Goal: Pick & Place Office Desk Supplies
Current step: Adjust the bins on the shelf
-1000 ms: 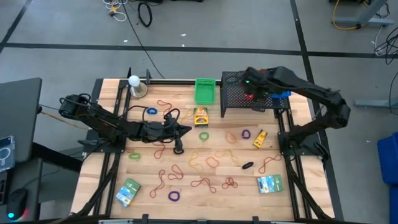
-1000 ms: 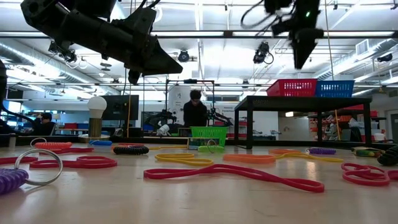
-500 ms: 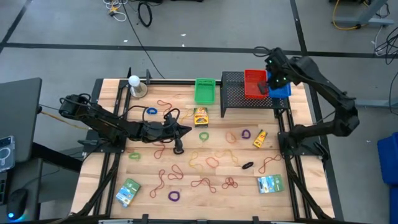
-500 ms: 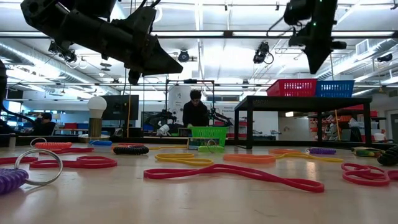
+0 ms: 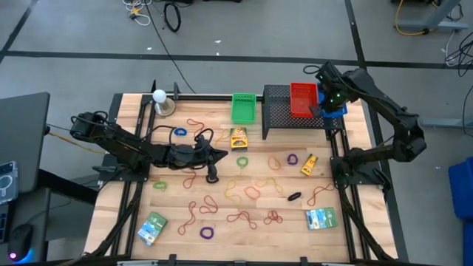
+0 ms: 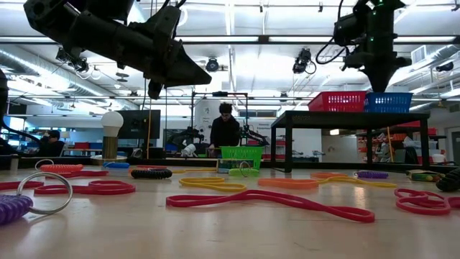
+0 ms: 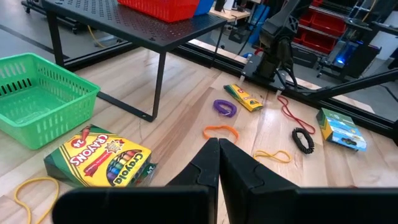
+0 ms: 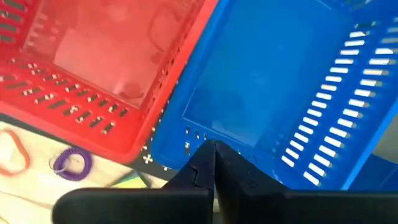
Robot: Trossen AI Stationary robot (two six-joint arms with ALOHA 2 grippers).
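Near the table's [image 5: 103, 222] front edge lie green-blue packets [image 5: 152, 227] among scattered rubber-band loops [image 5: 244, 193]. Mid-table, the left gripper [image 7: 217, 149] hangs pinched shut and empty, near the crayon box [image 5: 238, 138]. At the far right corner, the right gripper [image 8: 214, 152], shut and empty, hovers over the blue basket [image 8: 280, 81], which touches the red basket [image 8: 93, 68].

Wooden worktop [image 5: 222, 229]. Crayon box [image 5: 238, 138] mid-rear; green basket [image 5: 243, 108] behind it, black stand [image 5: 284, 116] beside, rubber bands [image 5: 244, 193] scattered in front, packets [image 5: 152, 227] near front corners.
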